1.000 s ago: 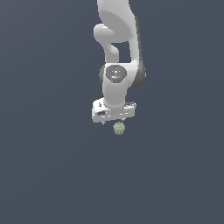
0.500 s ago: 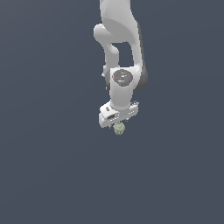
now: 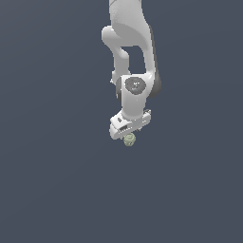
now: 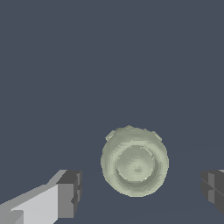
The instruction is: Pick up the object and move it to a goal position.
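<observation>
Dark slate-blue surface fills both views. Seen from the wrist, the jaws' dark pad stands at nine o'clock of the pale green ridged object, the other pad at three o'clock; both stand apart from it, jaws spread. Outside, the object sits just under the white arm.

Pale olive-green ridged object, white arm, dark grey fingertips
</observation>
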Controlling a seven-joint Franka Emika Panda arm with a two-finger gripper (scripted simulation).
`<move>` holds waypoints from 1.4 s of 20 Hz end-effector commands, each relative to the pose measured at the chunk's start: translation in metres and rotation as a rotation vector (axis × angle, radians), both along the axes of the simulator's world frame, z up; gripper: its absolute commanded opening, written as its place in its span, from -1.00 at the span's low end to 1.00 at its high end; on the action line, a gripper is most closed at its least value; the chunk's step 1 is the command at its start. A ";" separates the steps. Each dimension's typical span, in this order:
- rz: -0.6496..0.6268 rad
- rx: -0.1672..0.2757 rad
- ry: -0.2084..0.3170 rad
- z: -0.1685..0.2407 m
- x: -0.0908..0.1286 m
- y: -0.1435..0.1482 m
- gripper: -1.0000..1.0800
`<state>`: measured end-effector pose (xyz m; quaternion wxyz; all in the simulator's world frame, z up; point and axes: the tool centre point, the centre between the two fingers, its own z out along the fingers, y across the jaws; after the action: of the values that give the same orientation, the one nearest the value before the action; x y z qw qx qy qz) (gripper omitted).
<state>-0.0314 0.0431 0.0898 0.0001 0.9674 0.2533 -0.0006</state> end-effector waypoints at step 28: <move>0.005 0.000 -0.003 -0.049 0.000 0.000 -1.00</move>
<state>-0.0310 0.0431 0.0405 0.0003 0.9668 0.2555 0.0009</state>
